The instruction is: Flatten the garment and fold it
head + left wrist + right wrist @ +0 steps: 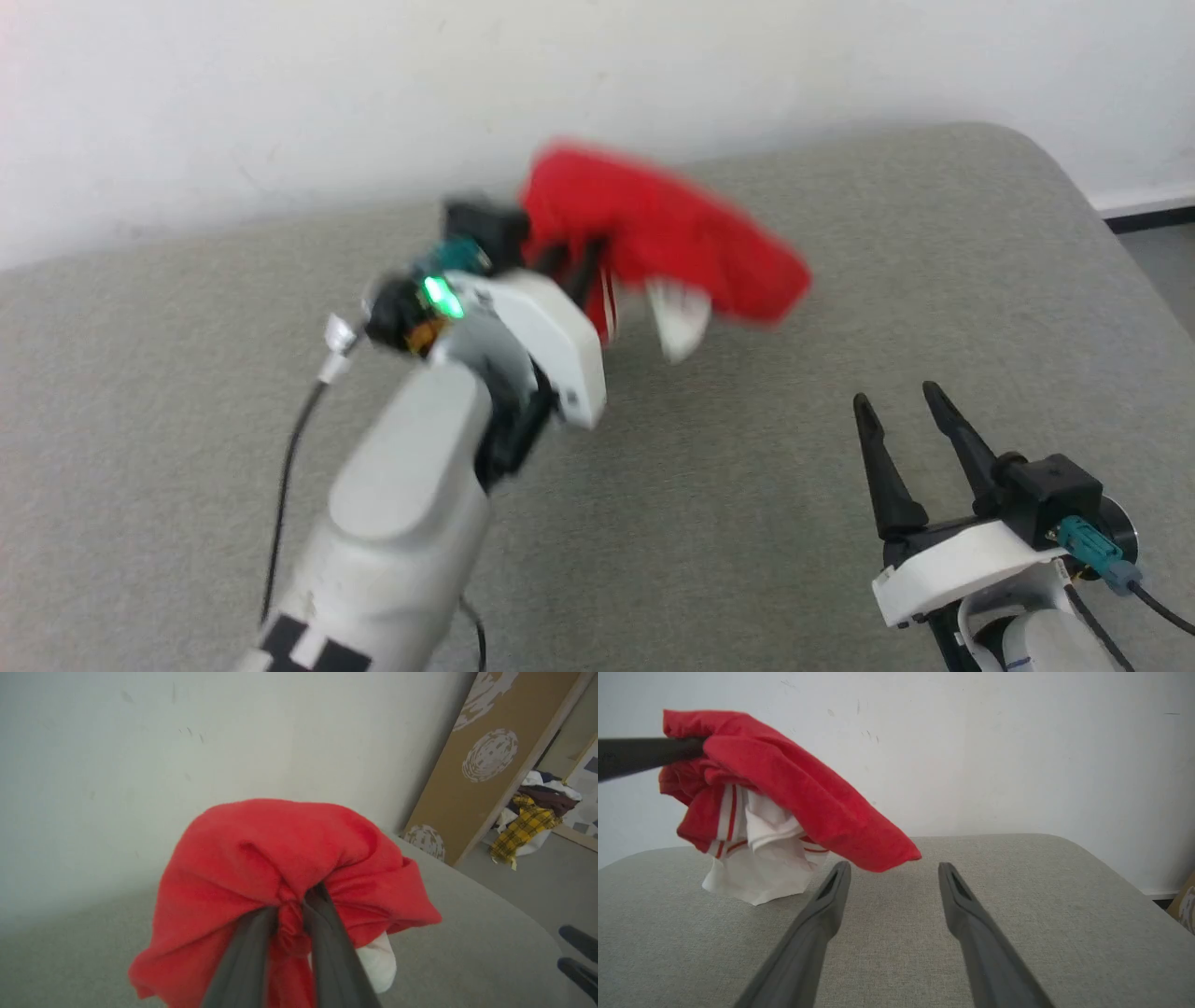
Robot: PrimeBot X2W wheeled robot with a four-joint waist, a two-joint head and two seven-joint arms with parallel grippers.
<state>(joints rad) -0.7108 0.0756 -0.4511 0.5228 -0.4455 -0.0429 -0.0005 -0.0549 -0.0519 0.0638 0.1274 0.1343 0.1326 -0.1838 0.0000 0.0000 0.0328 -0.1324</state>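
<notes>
The garment (653, 233) is a bunched red shirt with a white sleeve, lifted above the grey cushioned table (840, 280) near its far edge. My left gripper (569, 266) is shut on a pinch of its red fabric (289, 919), and the cloth drapes over the fingertips. In the right wrist view the garment (784, 788) hangs from a dark left finger (644, 756), its white sleeve with red-striped trim hanging above the table. My right gripper (901, 397) stands open at the lower right, empty, its fingers (831, 896) pointing toward the hanging cloth.
A white wall (373, 93) rises right behind the table's far edge. The table's rounded corner (1055, 159) lies at the far right. Off to the right stand a brown patterned board (476, 774) and a pile of clothes (532, 816) on the floor.
</notes>
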